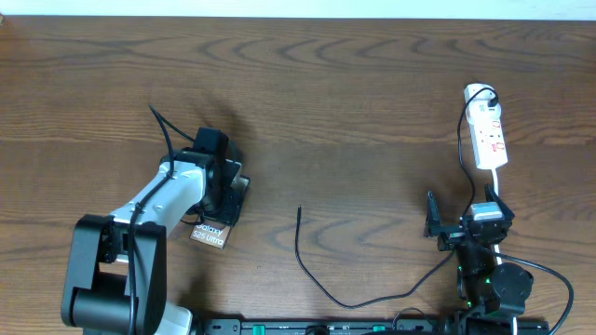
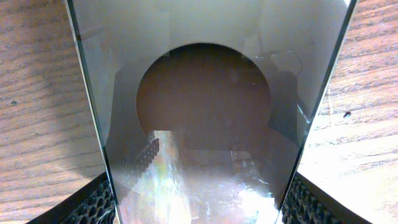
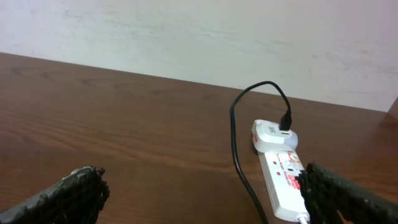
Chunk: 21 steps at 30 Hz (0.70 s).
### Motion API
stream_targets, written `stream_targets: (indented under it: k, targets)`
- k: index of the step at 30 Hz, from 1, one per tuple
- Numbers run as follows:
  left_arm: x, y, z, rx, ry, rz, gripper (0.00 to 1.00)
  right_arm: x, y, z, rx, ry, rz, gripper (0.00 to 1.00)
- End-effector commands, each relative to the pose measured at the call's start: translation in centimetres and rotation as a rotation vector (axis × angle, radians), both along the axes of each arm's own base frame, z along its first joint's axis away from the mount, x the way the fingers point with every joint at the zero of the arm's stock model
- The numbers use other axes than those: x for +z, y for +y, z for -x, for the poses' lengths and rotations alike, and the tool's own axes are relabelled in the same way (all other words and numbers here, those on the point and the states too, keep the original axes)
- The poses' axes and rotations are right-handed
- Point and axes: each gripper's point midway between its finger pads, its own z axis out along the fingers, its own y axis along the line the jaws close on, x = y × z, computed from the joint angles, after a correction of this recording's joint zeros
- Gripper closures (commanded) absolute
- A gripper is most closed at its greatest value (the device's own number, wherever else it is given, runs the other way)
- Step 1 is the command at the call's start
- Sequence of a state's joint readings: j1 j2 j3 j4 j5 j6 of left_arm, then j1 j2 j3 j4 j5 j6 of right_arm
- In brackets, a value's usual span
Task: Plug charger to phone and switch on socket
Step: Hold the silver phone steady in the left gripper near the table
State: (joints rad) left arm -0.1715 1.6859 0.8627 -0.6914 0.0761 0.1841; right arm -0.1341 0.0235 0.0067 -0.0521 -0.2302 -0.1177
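The phone (image 1: 212, 231) lies at the left of the table, its white lettering showing past my left gripper (image 1: 222, 181). In the left wrist view the phone (image 2: 205, 112) fills the space between both fingers of that gripper (image 2: 202, 208), which press on its long edges. The charger cable (image 1: 321, 284) lies loose mid-table, its plug tip (image 1: 300, 210) free and well right of the phone. The white socket strip (image 1: 490, 135) lies far right. My right gripper (image 1: 464, 225) is open and empty just in front of it. The right wrist view shows the socket (image 3: 283, 180) and the open right gripper (image 3: 202, 193).
A white round plug (image 1: 479, 93) sits at the strip's far end, with the black cable (image 3: 235, 143) running from it toward me past the strip's left side. A pale wall (image 3: 186, 37) rises behind the table's far edge.
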Motion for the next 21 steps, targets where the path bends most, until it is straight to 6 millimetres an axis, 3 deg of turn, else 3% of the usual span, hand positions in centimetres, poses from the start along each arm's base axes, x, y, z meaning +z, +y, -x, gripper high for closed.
stream_targets:
  k: [1, 4, 6, 10, 18, 21]
  targets:
    - [-3.2, 0.2, 3.8, 0.007, 0.156, 0.014, 0.38, -0.1, 0.1, 0.0, 0.002, 0.001, 0.011, 0.01]
    - [-3.2, 0.2, 3.8, 0.007, 0.156, 0.014, 0.39, -0.1, 0.1, 0.0, 0.002, 0.001, 0.011, 0.01]
    - [-3.2, 0.2, 3.8, 0.007, 0.156, 0.014, 0.52, -0.1, 0.1, 0.0, 0.002, 0.001, 0.011, 0.01]
    - [-3.2, 0.2, 3.8, 0.007, 0.153, 0.014, 0.92, -0.1, 0.1, 0.0, 0.002, 0.001, 0.011, 0.01]
    - [-3.2, 0.1, 3.7, 0.007, 0.15, 0.015, 0.93, -0.1, 0.1, 0.0, 0.002, 0.001, 0.011, 0.01]
    - [-2.5, 0.0, 2.8, 0.014, 0.136, 0.017, 0.93, -0.1, 0.1, 0.0, 0.002, 0.001, 0.011, 0.01]
